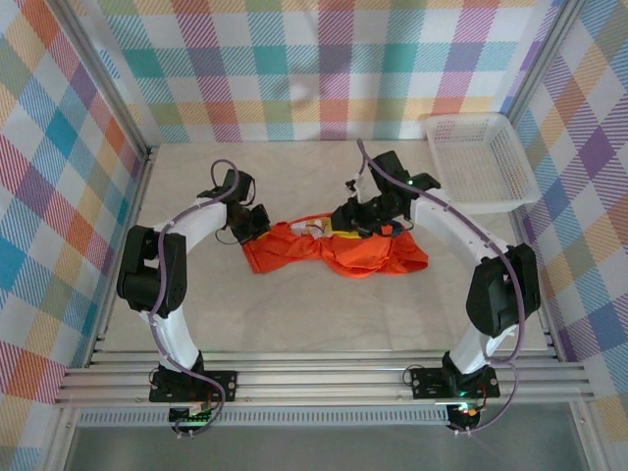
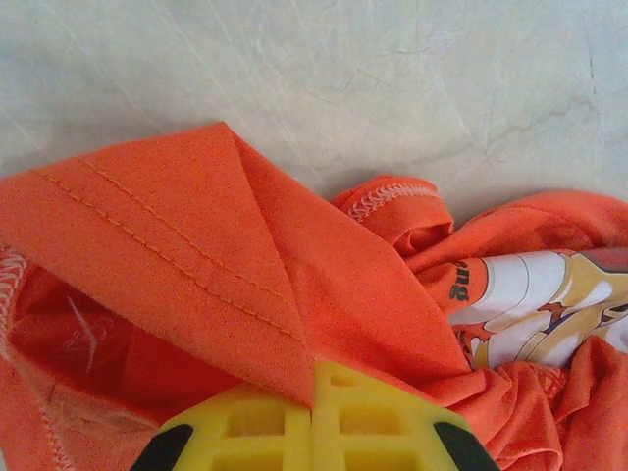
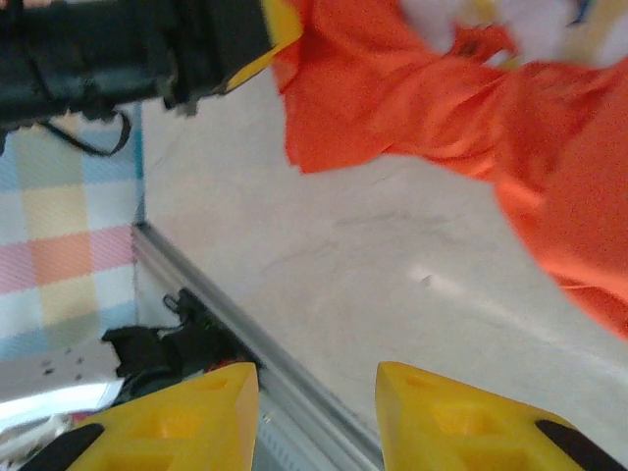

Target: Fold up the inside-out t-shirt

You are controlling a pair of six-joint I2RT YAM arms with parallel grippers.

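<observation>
At nine o'clock the left hand (image 2: 312, 417) pinches the orange t-shirt (image 1: 334, 253); the right hand (image 3: 316, 412) gapes empty, so pulling may bunch it.

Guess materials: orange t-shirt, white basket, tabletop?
t-shirt: matte knit fabric; visible weave, stitched hems, soft creases.
basket: probably moulded plastic; white, rigid open mesh.
tabletop: pale veined surface with slight sheen, marble-like; stone or laminate, cannot tell.
</observation>
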